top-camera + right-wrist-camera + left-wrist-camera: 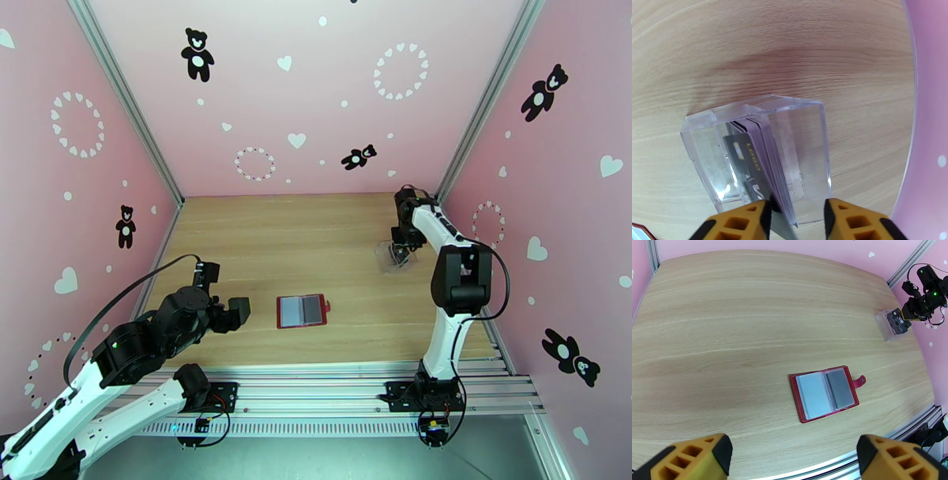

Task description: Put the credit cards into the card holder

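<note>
So the credit cards (pixel 754 158) are standing on edge in a clear box (pixel 805 118) at the far right of the counter (pixel 316 237). The right claw (pixel 797 207) is right on them, straddling the near end of the stack. It's half closed: one side against the cards, a gap on the other, so I'd say it's not gripping yet. The card holder (pixel 302 311) lies open and flat mid-counter, off to the left and nearer the arm bases. It's close to the left claw (pixel 794 449), which is spread wide and empty. The right arm is obviously the one to pull the cards.
</note>
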`<move>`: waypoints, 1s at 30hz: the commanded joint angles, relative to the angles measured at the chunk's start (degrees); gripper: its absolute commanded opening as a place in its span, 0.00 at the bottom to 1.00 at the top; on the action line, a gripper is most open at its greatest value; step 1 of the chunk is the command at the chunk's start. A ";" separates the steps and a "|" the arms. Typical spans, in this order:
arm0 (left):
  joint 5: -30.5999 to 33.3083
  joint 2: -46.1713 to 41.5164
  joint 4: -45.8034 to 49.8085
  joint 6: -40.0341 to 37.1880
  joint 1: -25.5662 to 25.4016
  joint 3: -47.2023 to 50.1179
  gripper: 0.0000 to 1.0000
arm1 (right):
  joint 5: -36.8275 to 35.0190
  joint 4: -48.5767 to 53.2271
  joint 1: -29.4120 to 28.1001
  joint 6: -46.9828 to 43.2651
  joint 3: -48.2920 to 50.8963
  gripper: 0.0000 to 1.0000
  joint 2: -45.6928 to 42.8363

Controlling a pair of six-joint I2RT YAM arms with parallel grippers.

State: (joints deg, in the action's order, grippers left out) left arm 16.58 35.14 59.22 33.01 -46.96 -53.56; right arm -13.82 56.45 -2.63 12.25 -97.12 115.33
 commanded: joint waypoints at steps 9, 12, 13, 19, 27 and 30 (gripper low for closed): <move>1.26 0.42 0.72 0.21 0.25 0.45 0.89 | 5.65 1.13 0.00 0.49 0.69 0.01 -3.62; 1.35 0.29 0.72 0.30 0.20 0.47 0.89 | 9.59 1.27 -0.41 0.71 0.71 0.00 -5.38; 1.35 0.28 0.72 0.30 0.20 0.46 0.89 | 10.61 1.38 -0.55 0.80 0.71 0.00 -6.07; 1.44 0.35 0.54 0.55 0.20 0.58 0.89 | 12.37 0.35 -2.30 1.95 4.38 0.00 -14.19; -8.12 1.35 -10.81 6.68 0.20 10.07 0.87 | 33.95 -19.74 -8.27 13.35 29.80 0.00 -34.43; -15.86 5.16 -23.47 10.73 0.20 17.48 0.76 | 38.39 -27.14 -14.42 20.40 38.36 0.00 -39.81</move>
State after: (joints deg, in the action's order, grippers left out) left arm 9.76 36.93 47.86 39.20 -46.92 -41.47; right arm 15.00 39.44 -13.23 24.21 -64.75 78.24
